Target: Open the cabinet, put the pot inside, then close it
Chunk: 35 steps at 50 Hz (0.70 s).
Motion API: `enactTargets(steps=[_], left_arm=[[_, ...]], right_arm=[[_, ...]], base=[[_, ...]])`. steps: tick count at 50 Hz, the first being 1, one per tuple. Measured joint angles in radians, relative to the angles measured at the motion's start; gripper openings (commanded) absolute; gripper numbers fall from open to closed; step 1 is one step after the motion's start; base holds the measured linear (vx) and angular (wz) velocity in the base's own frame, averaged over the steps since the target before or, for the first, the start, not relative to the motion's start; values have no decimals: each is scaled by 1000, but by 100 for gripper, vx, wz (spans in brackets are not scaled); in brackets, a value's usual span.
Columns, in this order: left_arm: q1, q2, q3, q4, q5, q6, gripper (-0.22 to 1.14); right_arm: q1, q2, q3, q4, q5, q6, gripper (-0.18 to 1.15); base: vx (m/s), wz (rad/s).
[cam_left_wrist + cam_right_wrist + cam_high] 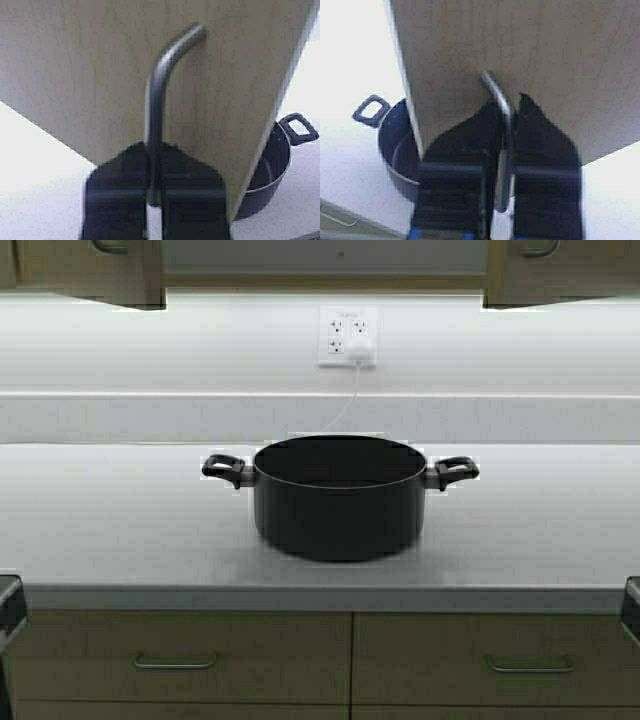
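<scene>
I had both arms up at the cabinet point(325, 265) when I checked the feeds. Through the left wrist camera, the left gripper point(155, 197) had its fingers closed tight on the metal pull point(160, 100) of the left door point(100, 65), the bar pinched between the two dark pads. Through the right wrist camera, the right gripper point(501, 165) was likewise clamped on the right door's pull point(501, 115), the bar running down between its fingers against the right door point(545, 60).

From the overhead camera, neither gripper showed; only the lower corners of the two doors sat at about 11 and 1 o'clock of the frame, with a pale gap between them, so I judged the doors were swung at least partly outward. How far, I could not tell.

The pot point(340, 495) stood upright on the counter point(100, 530), dead centre, at 6 o'clock from the wall socket point(347, 337), both loop handles free and nothing touching it. Each wrist feed caught a sliver of it below the door edge.

So my reading was: opening underway, not clearly finished. Lifting the pot in and shutting the doors were all left to do.
</scene>
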Motion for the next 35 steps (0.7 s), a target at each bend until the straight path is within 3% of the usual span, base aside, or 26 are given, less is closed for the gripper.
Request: enactTargets(steps=[3, 7, 9, 15, 25, 35], left_arm=[[6, -6, 0, 0, 28, 0, 67], [11, -14, -11, -2, 71, -9, 95], [9, -18, -17, -3, 92, -14, 103], [9, -46, -20, -3, 133, -14, 103], [55, -118, -20, -5, 218, -12, 103], [60, -163, -18, -5, 308, -9, 103]], right_arm=[[0, -3, -5, 3, 26, 8, 111], [2, -15, -9, 3, 58, 8, 106], [2, -34, -5, 3, 83, 9, 100], [-17, -55, -9, -3, 179, 11, 98], [-137, -158, 0, -31, 344, 17, 98], [-120, -273, 5, -112, 476, 103, 98]], base=[[1, -2], [1, -2], [1, -1], [0, 0], [-1, 1], [-1, 1]])
